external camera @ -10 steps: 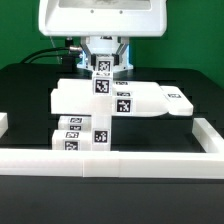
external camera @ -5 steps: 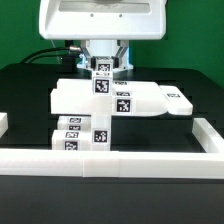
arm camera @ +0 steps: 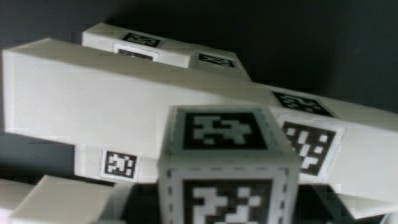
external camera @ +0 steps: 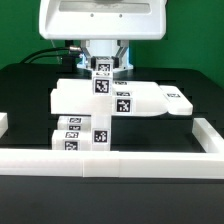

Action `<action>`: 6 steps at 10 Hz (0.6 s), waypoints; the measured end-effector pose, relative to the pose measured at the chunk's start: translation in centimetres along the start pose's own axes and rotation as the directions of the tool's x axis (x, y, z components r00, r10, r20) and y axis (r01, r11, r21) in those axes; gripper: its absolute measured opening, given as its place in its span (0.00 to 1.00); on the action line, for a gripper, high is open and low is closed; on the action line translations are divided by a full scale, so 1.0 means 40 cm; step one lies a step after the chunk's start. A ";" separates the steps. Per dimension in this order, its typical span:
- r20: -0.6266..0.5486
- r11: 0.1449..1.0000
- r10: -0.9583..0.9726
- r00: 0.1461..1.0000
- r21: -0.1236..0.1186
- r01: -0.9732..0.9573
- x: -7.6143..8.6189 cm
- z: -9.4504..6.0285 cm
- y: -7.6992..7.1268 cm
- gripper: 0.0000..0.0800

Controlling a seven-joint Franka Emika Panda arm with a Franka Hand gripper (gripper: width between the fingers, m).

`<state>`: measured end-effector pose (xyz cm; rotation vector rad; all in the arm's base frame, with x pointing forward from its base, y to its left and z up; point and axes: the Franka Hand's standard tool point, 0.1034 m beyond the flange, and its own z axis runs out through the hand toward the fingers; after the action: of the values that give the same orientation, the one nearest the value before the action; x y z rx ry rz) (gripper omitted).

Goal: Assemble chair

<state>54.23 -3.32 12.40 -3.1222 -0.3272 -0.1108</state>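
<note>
Claw [external camera: 101,70] sits pinched on the upright post [external camera: 101,84] at the back of the chair [external camera: 110,100], fingers pressed against its tagged top. Chair parts stand stacked near the worktop's [external camera: 30,85] front edge, just behind the white rail [external camera: 110,160]. The wrist view shows the tagged post [arm camera: 228,150] against a broad white slab [arm camera: 125,90].

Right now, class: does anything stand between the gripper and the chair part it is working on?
Nothing visible does. The gripper is already shut on the upright bar of the chair.
</note>
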 end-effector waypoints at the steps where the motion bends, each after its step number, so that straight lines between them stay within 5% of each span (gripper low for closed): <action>1: 0.000 1.000 0.000 1.000 0.000 0.000 0.000 0.000 0.000 0.36; 3: 0.001 1.000 0.000 1.000 0.000 0.000 0.000 0.001 0.000 0.45; 4: 0.001 1.000 0.000 1.000 0.000 0.000 0.000 0.001 0.000 0.68; 6: 0.001 1.000 0.000 1.000 0.000 0.000 -0.001 0.001 0.000 0.80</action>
<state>54.21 -3.33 12.36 -3.1224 -0.3272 -0.1094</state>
